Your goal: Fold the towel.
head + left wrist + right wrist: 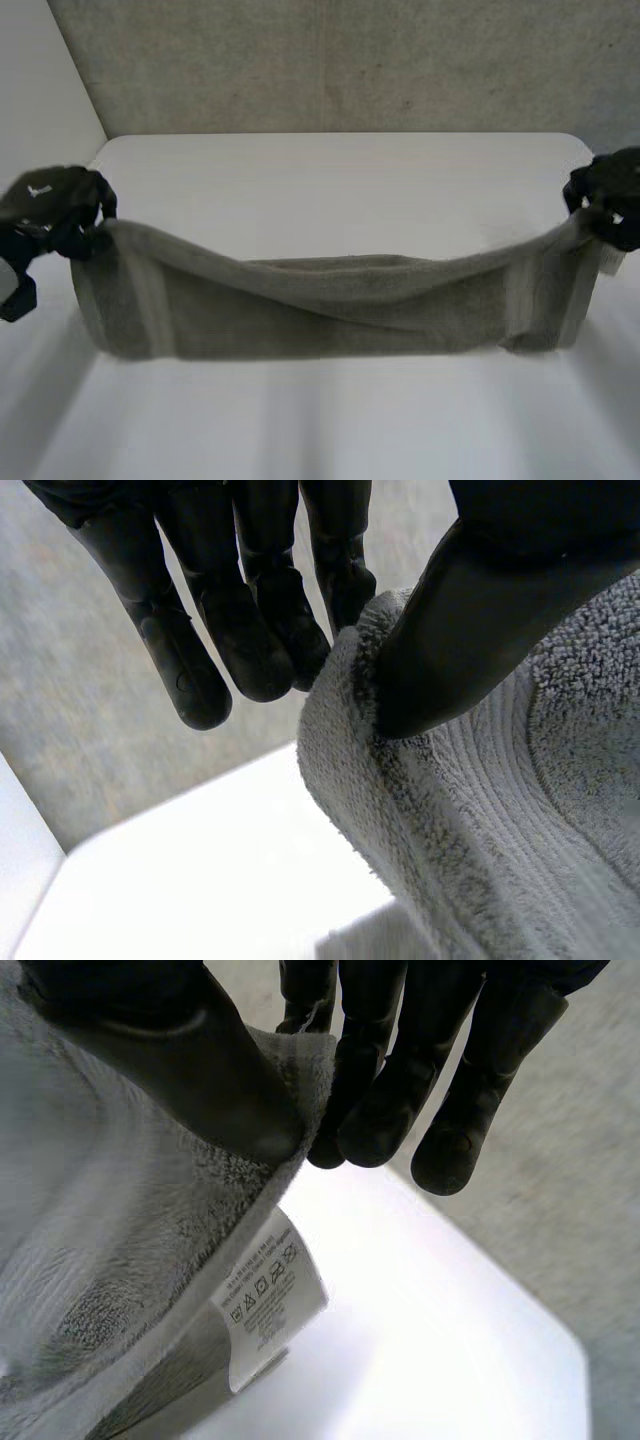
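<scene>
Above the table (330, 180), spread across its width: towel (340, 300), grey, lifted by both top corners, sagging deep over the table's middle, lower edge down at the table top or just off it, hard to tell which. Over the table's left edge, left hand (55, 210), pinching one corner between thumb (470, 630) and straight fingers (250, 650), with only the rim of the cloth caught. Over the table's right edge, right hand (610, 195), same hold: thumb pressed onto the pile, fingers straight behind the hem, care label (268, 1295) dangling below, clear of the table.

Likely trouble, judged from this: shallow pinches, so a risk of a corner slipping out under the cloth's weight or on a quick swing and dropping in a heap on the table. Slack middle likely to meet the table first and bunch, leaving a creased or crooked fold. Uneven travel of the two hands over the table, and so skewed edges. Worth keeping tension even and lowering slowly.
</scene>
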